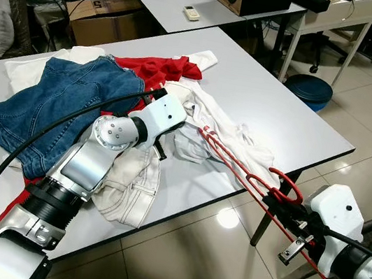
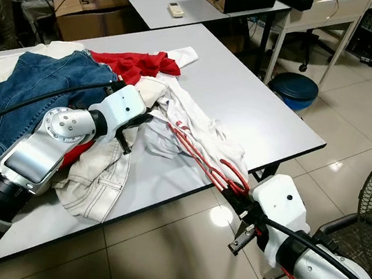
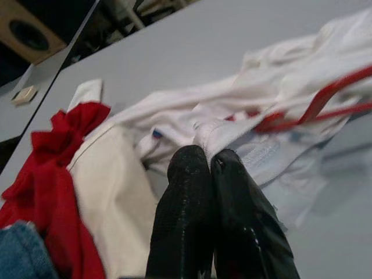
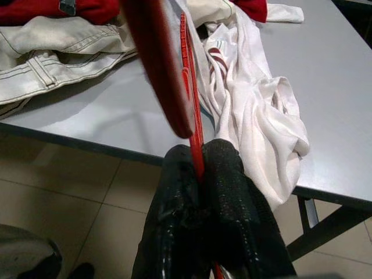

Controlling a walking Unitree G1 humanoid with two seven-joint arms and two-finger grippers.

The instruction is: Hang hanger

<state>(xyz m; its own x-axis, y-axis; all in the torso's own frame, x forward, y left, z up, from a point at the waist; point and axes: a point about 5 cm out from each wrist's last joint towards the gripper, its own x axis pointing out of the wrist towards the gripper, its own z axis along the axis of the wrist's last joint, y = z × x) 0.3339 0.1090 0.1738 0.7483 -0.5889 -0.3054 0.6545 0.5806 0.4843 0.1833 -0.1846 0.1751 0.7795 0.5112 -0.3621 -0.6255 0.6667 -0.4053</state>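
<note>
While the red hanger [image 1: 245, 169] lies with its long end tucked among the white shirt [image 1: 227, 128] on the grey surface [image 1: 276, 104] and its hook end projecting past the near edge, the right end effector [image 4: 200, 160] is clamped on the hanger's bar just off that edge, and the left end effector [image 3: 208, 165] has its fingers pressed together on a fold of the white fabric. To do the step well, the left arm should probably pin or lift the cloth while the right arm draws the hanger along its own length, so that the frame does not snag the neckline. The head views show the wider layout: blue jeans [image 1: 57, 101], a red garment [image 1: 158, 71] and cream trousers [image 1: 133, 184] heaped beside the shirt. The right wrist view shows the bar running between the two black fingers, a contact that is too small to judge in the head views; the left wrist view likewise shows the pinch on cloth.
</note>
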